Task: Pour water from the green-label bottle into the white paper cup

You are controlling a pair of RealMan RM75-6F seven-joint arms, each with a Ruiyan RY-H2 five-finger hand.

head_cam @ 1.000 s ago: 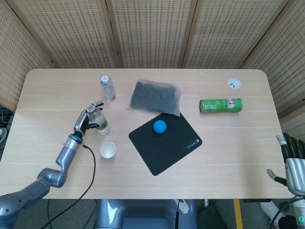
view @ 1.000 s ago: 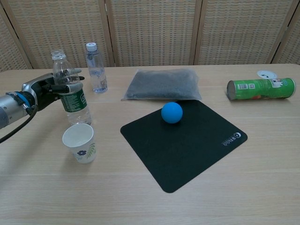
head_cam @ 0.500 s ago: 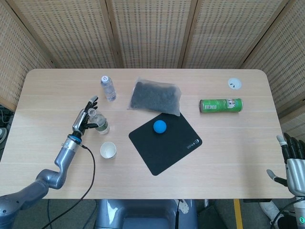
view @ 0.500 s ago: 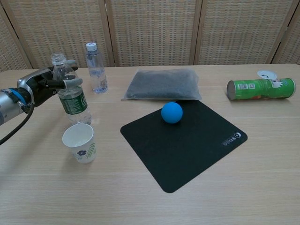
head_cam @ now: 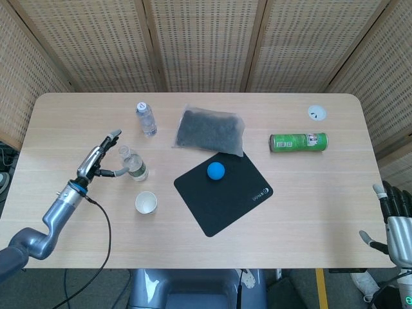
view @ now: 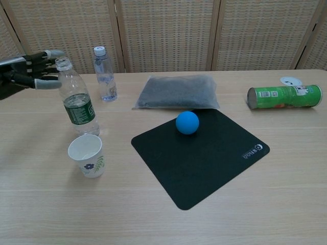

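Left hand, fingers spread and empty, sits just left of the upright green-label bottle, white paper cup lower right.

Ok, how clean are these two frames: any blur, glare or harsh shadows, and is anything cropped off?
Head view: sharp, evenly lit, only faint shadows on the light wooden table; the right hand is cut by the frame's lower right corner. Chest view: also sharp, a soft shadow beside the white paper cup; the left hand is cropped at the left edge, near the clear green-label bottle.
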